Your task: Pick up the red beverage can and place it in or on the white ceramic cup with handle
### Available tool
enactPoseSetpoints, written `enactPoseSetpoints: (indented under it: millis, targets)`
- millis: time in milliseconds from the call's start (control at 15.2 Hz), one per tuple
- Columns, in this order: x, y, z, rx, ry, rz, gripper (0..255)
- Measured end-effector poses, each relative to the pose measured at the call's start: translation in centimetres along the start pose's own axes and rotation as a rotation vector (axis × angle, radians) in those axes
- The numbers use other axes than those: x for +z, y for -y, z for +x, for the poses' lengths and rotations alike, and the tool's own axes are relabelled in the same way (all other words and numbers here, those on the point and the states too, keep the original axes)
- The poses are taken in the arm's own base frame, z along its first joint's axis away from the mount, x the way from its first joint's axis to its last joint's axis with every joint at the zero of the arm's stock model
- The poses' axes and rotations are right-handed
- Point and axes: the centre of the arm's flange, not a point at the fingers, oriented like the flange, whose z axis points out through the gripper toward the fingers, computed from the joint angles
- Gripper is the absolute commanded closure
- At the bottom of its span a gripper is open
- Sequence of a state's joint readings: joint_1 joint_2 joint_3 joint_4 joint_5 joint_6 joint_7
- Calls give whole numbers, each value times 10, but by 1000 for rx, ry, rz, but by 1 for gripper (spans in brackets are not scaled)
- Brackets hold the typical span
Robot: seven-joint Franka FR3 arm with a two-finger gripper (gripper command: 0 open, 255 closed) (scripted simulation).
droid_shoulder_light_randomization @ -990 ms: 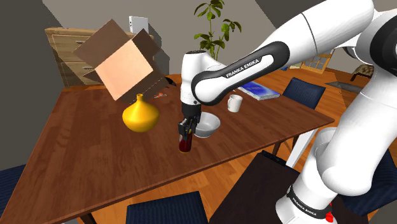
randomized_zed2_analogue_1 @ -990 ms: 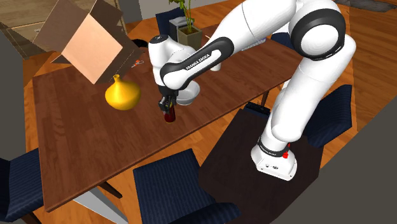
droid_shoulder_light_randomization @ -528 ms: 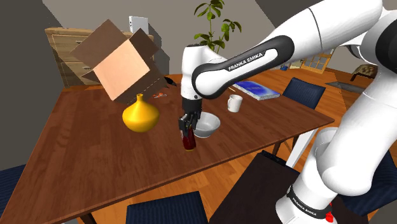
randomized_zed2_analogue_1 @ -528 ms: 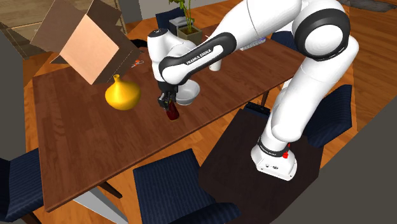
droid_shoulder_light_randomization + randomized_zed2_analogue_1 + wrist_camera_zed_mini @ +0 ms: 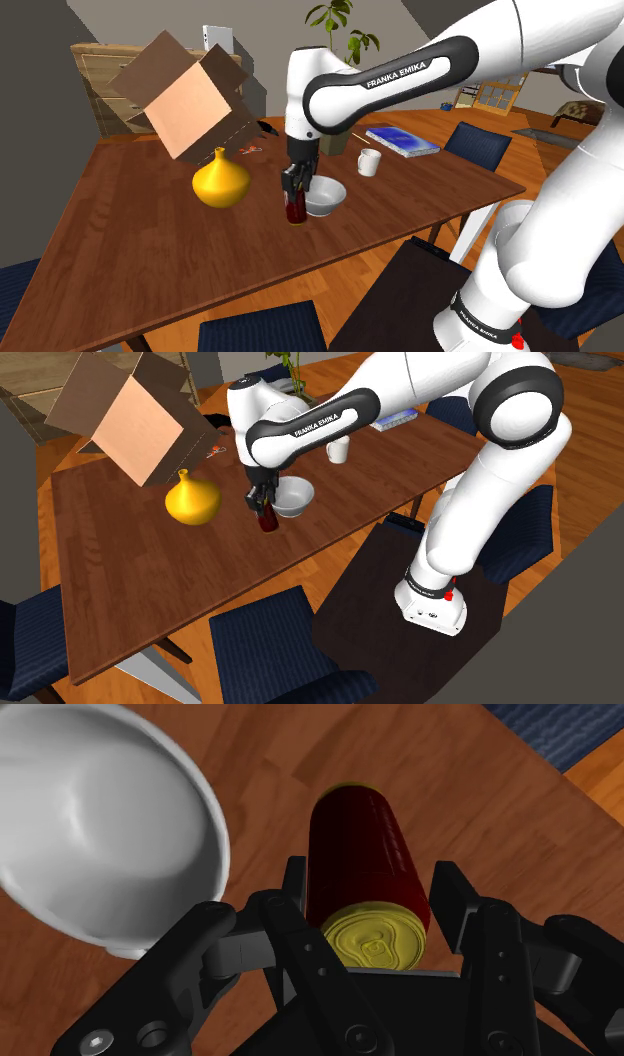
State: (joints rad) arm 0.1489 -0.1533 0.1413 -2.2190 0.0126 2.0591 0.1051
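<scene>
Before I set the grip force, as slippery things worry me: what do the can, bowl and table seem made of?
The can: dark red sides, yellow ends with a tab, probably painted metal, dull. The bowl: plain white, smooth, soft shading; perhaps ceramic, unsure. The table: brown with grain streaks, likely varnished wood.

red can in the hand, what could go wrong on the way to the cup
The white bowl sits right beside the red can, toward the white cup; a low carry could clip its rim.
The hand clasps the can near its gold top, and the can hangs tilted, so it might slip or swing.
The cup looks small next to the can, so it may tip when loaded.
</scene>
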Motion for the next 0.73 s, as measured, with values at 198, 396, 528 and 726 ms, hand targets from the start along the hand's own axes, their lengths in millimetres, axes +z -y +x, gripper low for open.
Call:
enactPoseSetpoints:
  millis: [198, 396, 528, 726]
  targets:
    - [-16, 0, 0, 0, 0, 0, 255]
    - [-33, 1, 0, 0, 0, 0, 255]
    - [-44, 0, -1, 0, 0, 0, 255]
    - [-59, -1, 1, 0, 0, 0, 255]
